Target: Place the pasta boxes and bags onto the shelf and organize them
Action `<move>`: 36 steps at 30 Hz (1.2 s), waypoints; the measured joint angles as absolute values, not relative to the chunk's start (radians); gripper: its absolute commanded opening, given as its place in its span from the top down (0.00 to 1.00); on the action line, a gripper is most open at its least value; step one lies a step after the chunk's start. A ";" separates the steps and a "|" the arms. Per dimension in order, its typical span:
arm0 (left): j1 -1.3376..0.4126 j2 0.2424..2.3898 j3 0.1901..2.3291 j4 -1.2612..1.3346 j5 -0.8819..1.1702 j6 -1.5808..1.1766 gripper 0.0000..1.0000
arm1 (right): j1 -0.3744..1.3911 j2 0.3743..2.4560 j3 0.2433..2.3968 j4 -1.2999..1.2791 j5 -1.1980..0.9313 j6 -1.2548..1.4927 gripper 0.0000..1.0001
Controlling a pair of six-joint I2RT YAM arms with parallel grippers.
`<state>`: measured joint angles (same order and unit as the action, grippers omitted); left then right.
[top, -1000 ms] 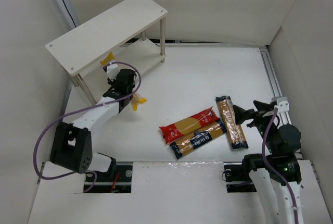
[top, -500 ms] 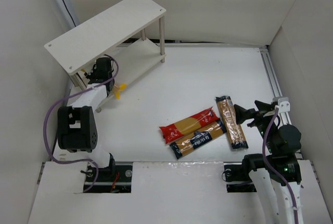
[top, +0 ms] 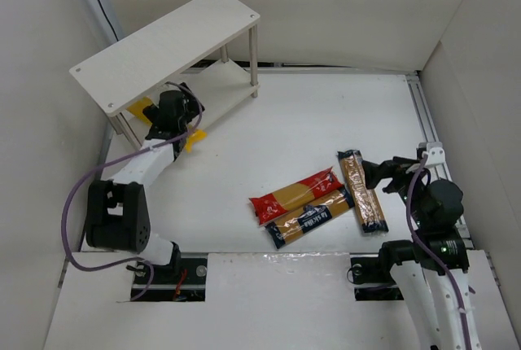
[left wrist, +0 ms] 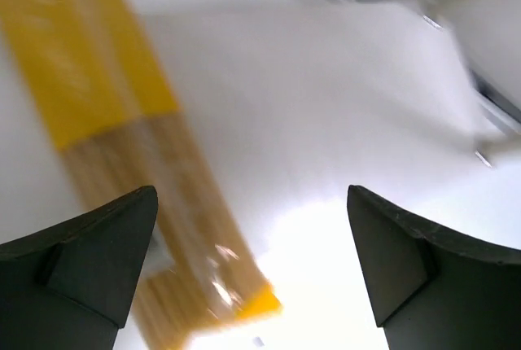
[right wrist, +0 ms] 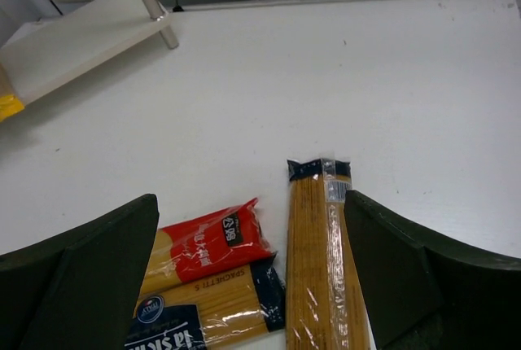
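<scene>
The plain yellow pasta pack (top: pixel 192 137) lies slanted at the lower board of the white shelf (top: pixel 171 45). Its far end is hidden under the top board. My left gripper (top: pixel 172 106) hangs just over it, open. In the left wrist view the blurred yellow pack (left wrist: pixel 122 122) runs past the left finger (left wrist: pixel 98 252), free of both. Three packs lie on the table: red (top: pixel 295 194), yellow with dark blue label (top: pixel 309 216), brownish-orange (top: pixel 362 191). My right gripper (top: pixel 383 175) hovers open above the brownish-orange pack (right wrist: pixel 321 260), beside the red one (right wrist: pixel 203 240).
White walls close in the table on the left, back and right. A metal rail (top: pixel 431 126) runs along the right edge. The shelf's thin legs (top: pixel 254 61) stand at the back left. The lower board (right wrist: pixel 81 41) shows in the right wrist view.
The left gripper carried the yellow pack from in front of the shelf to its lower board, then opened and let it go. The right gripper shifted slightly.
</scene>
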<state>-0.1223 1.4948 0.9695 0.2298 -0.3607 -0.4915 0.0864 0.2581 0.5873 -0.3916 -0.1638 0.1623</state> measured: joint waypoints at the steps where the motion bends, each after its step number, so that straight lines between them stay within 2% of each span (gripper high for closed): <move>1: -0.147 1.468 0.949 0.237 -0.329 -0.485 0.00 | 0.086 0.274 0.587 -0.396 -0.152 0.167 0.00; 6: -0.358 1.404 0.854 0.278 -0.183 -0.395 0.00 | 0.086 0.389 0.593 -0.454 -0.025 0.237 0.00; 11: -0.659 1.398 0.812 0.296 -0.077 -0.237 0.00 | 0.086 0.644 0.649 -0.528 0.074 0.292 0.00; 14: -0.767 1.407 0.792 0.293 0.039 -0.112 0.00 | 0.086 0.750 0.655 -0.552 0.091 0.296 0.00; 23: -0.870 1.614 0.854 0.170 0.257 0.139 0.00 | 0.086 0.678 0.655 -0.568 0.102 0.295 0.00; 29: -1.000 1.711 0.916 0.133 0.250 0.215 0.01 | 0.086 0.649 0.655 -0.568 0.110 0.296 0.00; 36: -1.006 1.790 0.995 0.131 0.253 0.223 0.08 | 0.086 0.671 0.655 -0.569 0.110 0.295 0.00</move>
<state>-1.0061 1.7905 0.9955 0.1314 0.2527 0.2234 0.0864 0.6712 0.6548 -0.5686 0.1104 0.2955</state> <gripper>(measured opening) 0.941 0.999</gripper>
